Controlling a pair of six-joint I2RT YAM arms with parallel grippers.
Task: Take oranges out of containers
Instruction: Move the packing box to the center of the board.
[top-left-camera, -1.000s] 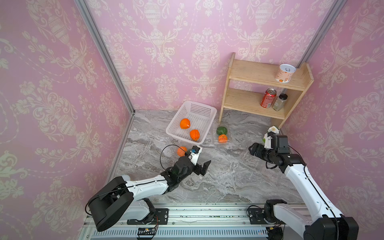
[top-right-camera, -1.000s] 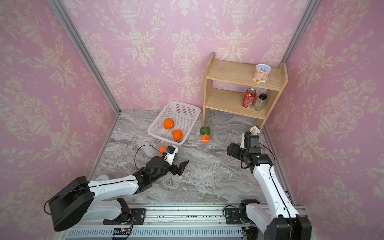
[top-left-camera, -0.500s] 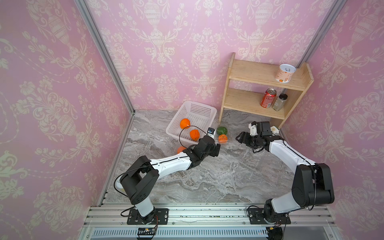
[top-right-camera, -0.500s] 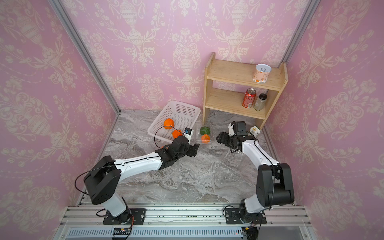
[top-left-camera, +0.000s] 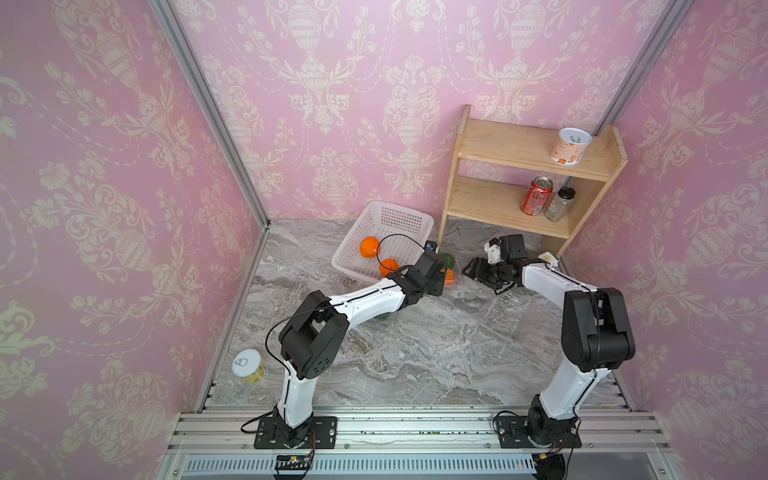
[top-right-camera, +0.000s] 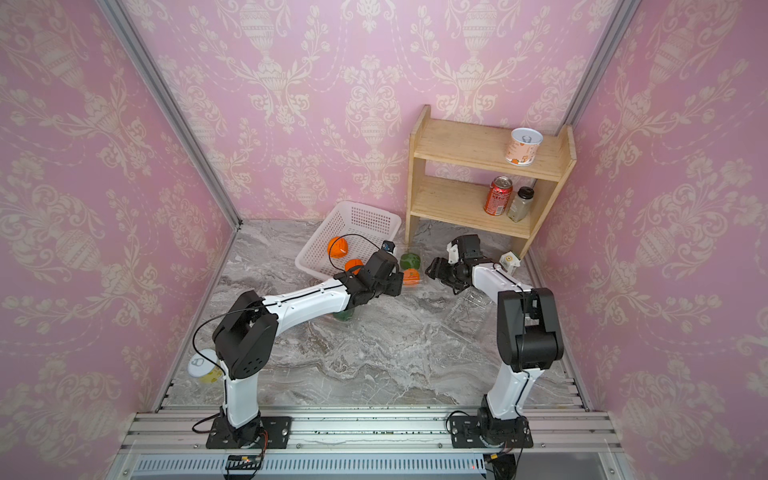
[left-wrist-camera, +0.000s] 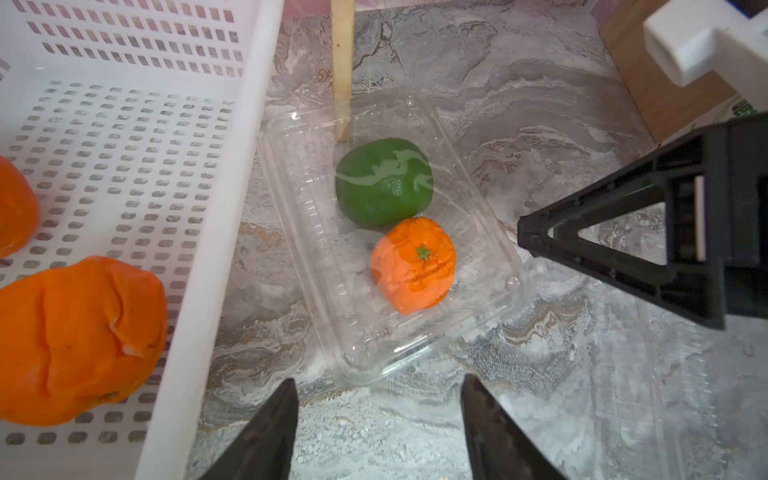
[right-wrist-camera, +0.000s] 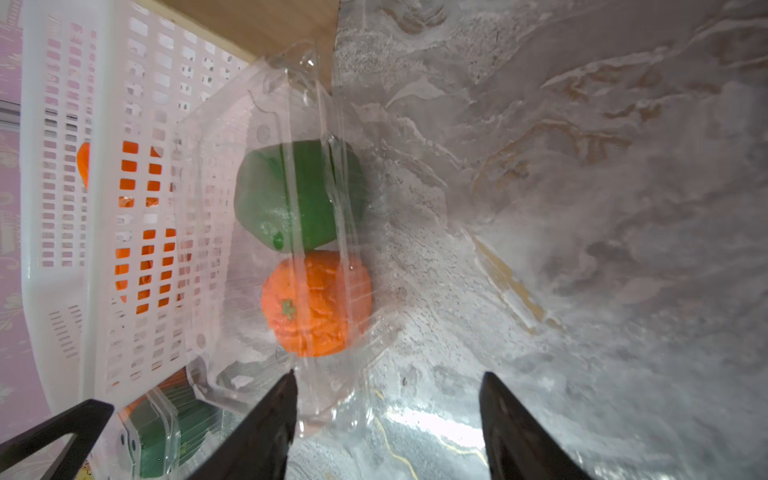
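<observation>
Both arms now reach the container (left-wrist-camera: 415, 353) holding an orange (left-wrist-camera: 413, 266); left end effector (left-wrist-camera: 378, 378) and right end effector (right-wrist-camera: 388, 374) gape, empty.

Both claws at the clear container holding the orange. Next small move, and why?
Probably ease the right claw forward and close on the clear container's facing rim: its jaws stand open, nothing gripped. The orange seems to lie under clear plastic beside the green fruit, so the left claw, also open, needs the container steadied.
</observation>
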